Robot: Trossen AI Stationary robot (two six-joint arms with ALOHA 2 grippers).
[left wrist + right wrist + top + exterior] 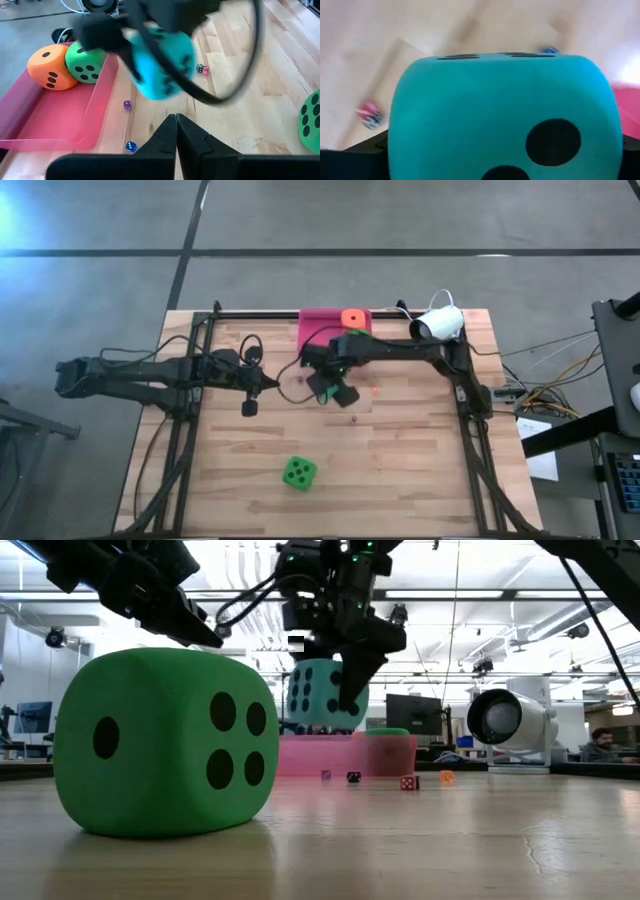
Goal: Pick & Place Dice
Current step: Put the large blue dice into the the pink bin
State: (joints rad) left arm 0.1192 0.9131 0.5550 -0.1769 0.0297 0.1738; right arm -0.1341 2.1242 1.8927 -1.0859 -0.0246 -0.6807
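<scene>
At the centre of the high view we see the right gripper (334, 384), its jaws spread wide around the teal die (322, 695), which hangs clear of the table in the low view, above the middle of the frame. The right wrist view is nearly filled by that die. The left gripper (249, 406) sits just left of centre in the high view, fingers (167, 135) pressed together with nothing between them.

Along the top edge of the table, the pink tray (318, 330) holds the orange die (351, 318). In the left wrist view, upper left, a green die (85, 62) lies touching the orange one in the tray. The other green die (299, 473) rests on the wooden table (420, 470), lower centre of the high view, well apart from both grippers. Several tiny dice (202, 69) lie scattered on the wood near the tray.
</scene>
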